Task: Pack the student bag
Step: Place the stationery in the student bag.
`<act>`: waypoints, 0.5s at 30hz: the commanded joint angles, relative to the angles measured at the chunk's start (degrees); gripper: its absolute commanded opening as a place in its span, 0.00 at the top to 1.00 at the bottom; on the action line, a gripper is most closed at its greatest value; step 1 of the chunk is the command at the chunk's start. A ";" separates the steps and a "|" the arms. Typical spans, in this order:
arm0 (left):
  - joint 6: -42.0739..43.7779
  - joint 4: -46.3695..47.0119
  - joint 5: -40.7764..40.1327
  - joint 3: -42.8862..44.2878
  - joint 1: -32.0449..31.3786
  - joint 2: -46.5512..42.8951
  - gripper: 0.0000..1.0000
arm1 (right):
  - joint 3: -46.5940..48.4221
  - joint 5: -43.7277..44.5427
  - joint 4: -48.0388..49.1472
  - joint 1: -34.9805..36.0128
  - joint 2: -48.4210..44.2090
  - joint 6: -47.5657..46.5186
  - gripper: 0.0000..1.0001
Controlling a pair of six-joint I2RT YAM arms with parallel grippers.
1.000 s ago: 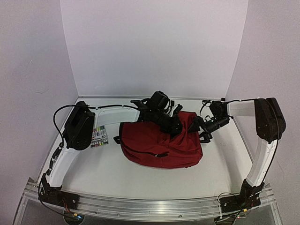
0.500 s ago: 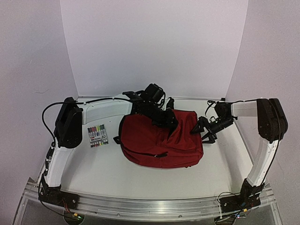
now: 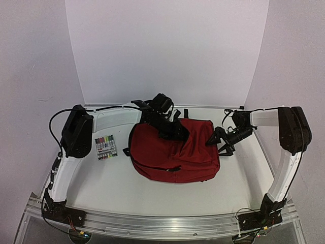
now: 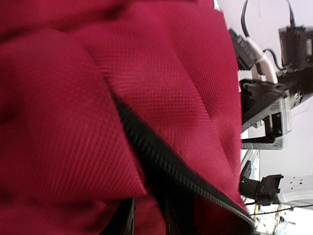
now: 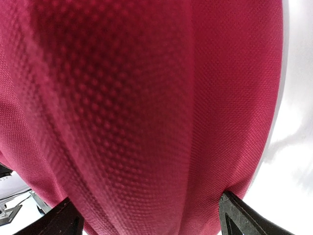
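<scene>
The student bag (image 3: 172,152), dark red, lies flat in the middle of the table. My left gripper (image 3: 175,131) is at its middle, by the black zip. In the left wrist view red cloth (image 4: 73,98) and the black zip (image 4: 161,156) fill the frame. The dark fingers (image 4: 126,220) stand close together at the bottom edge with red fabric between them, and I cannot tell whether they pinch it. My right gripper (image 3: 218,140) is open at the bag's right side. Its fingertips (image 5: 242,218) straddle the bulging fabric (image 5: 146,107).
A pack of coloured markers (image 3: 106,147) lies on the table left of the bag. A black strap (image 3: 185,113) sticks out behind the bag's top. The right arm's wrist (image 4: 266,112) shows at the right of the left wrist view.
My left gripper has drawn back leftward along the bag's top, and the fabric there has settled flatter. The right gripper has backed off a little to the right and stayed open.
</scene>
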 commanded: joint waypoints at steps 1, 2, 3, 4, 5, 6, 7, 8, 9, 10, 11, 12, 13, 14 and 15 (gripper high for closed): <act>0.25 0.72 5.45 9.77 -2.60 6.53 0.81 | 0.87 -1.95 1.39 1.95 -0.39 0.88 0.05; -0.42 -0.19 5.74 12.52 -2.73 8.48 0.83 | 1.09 -2.30 1.88 2.21 0.01 1.22 0.05; -1.19 -1.00 6.11 15.01 -2.85 10.35 0.84 | 1.33 -2.60 2.35 2.44 0.42 1.53 0.05; -1.92 -1.28 6.55 17.27 -2.93 12.01 0.85 | 1.66 -2.81 2.70 2.58 0.77 1.72 0.04; -2.09 -1.56 6.63 18.62 -3.00 12.96 0.85 | 1.98 -2.95 2.84 2.64 1.02 1.86 0.04; -2.12 -1.87 6.60 19.87 -3.06 13.73 0.85 | 2.36 -2.90 2.95 2.70 1.29 1.97 0.04; -1.91 -2.37 6.28 20.93 -3.07 14.16 0.85 | 2.85 -2.51 2.99 2.75 1.59 2.04 0.04; -1.39 -3.65 4.95 21.42 -3.03 14.02 0.82 | 3.46 -2.01 2.92 2.74 1.84 1.98 0.04; -0.74 -5.56 2.52 21.82 -3.03 13.66 0.76 | 3.85 -1.06 2.88 2.74 1.92 1.90 0.04; 0.00 -7.80 0.55 21.97 -3.00 12.71 0.71 | 4.05 0.13 2.89 2.74 1.93 1.89 0.04; 0.96 -9.47 -2.37 21.85 -3.02 11.40 0.65 | 4.20 1.57 2.88 2.77 1.94 1.89 0.04; 1.56 -11.59 -5.40 21.27 -3.02 9.89 0.61 | 4.22 3.48 2.82 2.74 1.88 1.88 0.05; 2.18 -13.67 -8.13 20.46 -3.04 8.33 0.58 | 4.16 5.53 2.80 2.69 1.87 1.92 0.06; 2.79 -15.56 -10.66 19.49 -3.07 6.72 0.55 | 4.03 7.53 2.80 2.65 1.91 1.95 0.06; 3.14 -16.88 -13.28 18.27 -3.03 5.04 0.53 | 3.74 8.87 2.80 2.66 2.04 1.90 0.06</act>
